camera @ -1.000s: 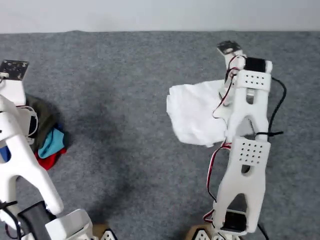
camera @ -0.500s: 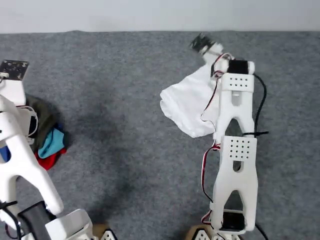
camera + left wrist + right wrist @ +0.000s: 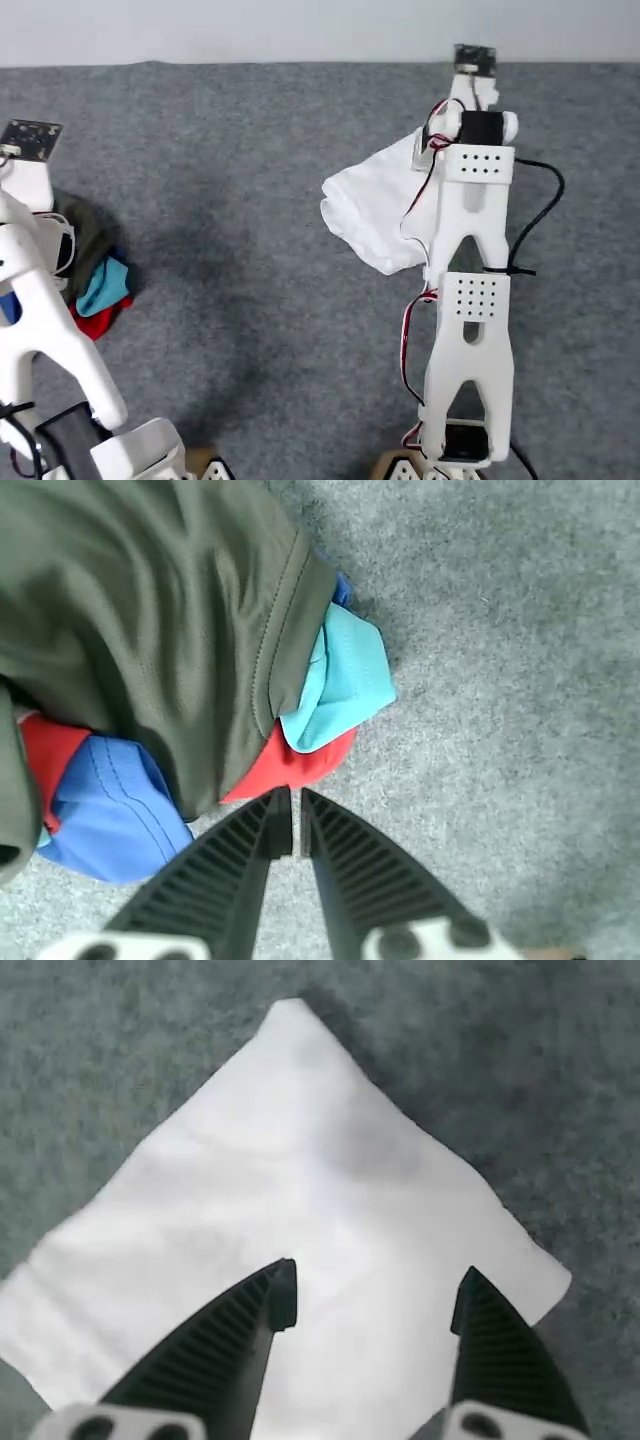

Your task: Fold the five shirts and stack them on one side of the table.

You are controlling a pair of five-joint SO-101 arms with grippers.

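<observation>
A white shirt (image 3: 375, 205) lies flat on the grey table right of centre; in the right wrist view the white shirt (image 3: 300, 1190) spreads out flat below the camera. My right gripper (image 3: 375, 1300) hovers above it, open, with nothing between its fingers. A pile of shirts (image 3: 95, 265) in olive, teal, red and blue sits at the table's left edge. The olive shirt (image 3: 150, 620) lies on top of the teal (image 3: 340, 685), red (image 3: 295, 765) and blue (image 3: 105, 815) ones. My left gripper (image 3: 297, 825) is shut, just off the pile's edge.
The grey felt table (image 3: 230, 180) stretches wide between the pile and the white shirt. The right arm (image 3: 470, 300) reaches from the front edge toward the back. The left arm (image 3: 45, 320) stands over the left edge.
The right arm raised its gripper a little over the shirt. The white shirt stays flat and slightly leftward where it was dragged. The left arm has not moved.
</observation>
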